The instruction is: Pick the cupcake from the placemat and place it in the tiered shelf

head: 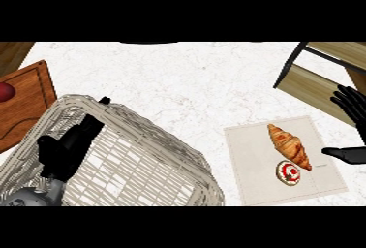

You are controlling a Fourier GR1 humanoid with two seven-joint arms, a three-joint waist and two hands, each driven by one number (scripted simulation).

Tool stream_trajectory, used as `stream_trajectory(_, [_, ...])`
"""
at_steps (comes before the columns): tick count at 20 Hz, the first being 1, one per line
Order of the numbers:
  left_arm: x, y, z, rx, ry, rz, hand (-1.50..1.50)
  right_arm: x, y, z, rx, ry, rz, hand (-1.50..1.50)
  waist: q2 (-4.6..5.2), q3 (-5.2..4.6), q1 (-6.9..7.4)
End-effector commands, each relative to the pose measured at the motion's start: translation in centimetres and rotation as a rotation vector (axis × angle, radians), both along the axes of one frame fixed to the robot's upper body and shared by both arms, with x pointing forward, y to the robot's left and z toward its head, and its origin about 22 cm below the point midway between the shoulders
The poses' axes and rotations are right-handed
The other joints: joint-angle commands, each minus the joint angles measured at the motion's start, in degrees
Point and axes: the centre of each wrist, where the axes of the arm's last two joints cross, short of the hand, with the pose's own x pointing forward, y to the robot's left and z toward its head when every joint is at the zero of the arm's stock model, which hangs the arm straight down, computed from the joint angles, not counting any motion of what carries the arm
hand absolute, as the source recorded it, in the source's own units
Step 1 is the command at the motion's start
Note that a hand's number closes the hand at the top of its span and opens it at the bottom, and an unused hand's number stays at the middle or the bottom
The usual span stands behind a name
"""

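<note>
Logged counter [178, 77] as white stone, faint grey veining, smooth, low sheen. Marked basket [150, 155] as pale woven wicker, ribbed, rough, matt. Tagged cutting board [28, 97] as reddish-brown wood, visible grain, satin finish. Put tiered shelf [314, 87] down as light wooden boards in a thin dark frame, metal by the look. Recorded placemat [250, 164] as beige, cloth-like, flat, matt. Noted croissant [289, 145] as golden-brown ridged crust, slight gloss; cupcake [289, 173] as smooth white icing with a red spot. Listed left hand [64, 150] and right hand [352, 107] as black, plastic-looking, dull sheen; forearm [28, 196] as smooth grey, faintly shiny.
</note>
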Motion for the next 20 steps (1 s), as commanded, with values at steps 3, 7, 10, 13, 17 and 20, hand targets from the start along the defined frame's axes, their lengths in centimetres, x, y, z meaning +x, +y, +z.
stream_trajectory(3, [1.3, -1.7, -1.3, 0.029, -0.135, 0.08, 0.0, 0.0, -1.3, 3.3, -0.223, 0.042, 0.223, -1.5, -0.1, -0.85, -0.8])
stream_trajectory(7, [1.6, -2.3, -0.2, 0.011, -0.135, 0.097, 0.0, 1.4, 1.6, 5.7, -0.324, 0.034, 0.259, -1.5, -0.36, -0.88, -0.79])
stream_trajectory(10, [0.2, -2.1, -0.6, 0.006, -0.121, 0.092, 0.0, 0.8, 0.8, 7.9, -0.472, 0.102, 0.307, -1.5, -0.56, -0.9, -0.62])
stream_trajectory(13, [1.4, -2.0, -0.7, 0.016, -0.118, 0.088, 0.0, 1.2, 1.8, 10.8, -0.628, 0.099, 0.369, -1.5, -0.32, -0.93, -1.0])
stream_trajectory(17, [1.4, -1.0, -0.7, 0.021, -0.133, 0.099, 0.0, 0.0, 2.5, 13.0, -0.864, 0.15, 0.45, -1.5, -0.39, -0.96, -1.5])
stream_trajectory(20, [1.9, -0.6, -0.3, 0.024, -0.145, 0.102, 0.0, -0.8, 4.5, 12.5, -0.959, 0.153, 0.428, -1.5, -0.38, -0.91, -1.59])
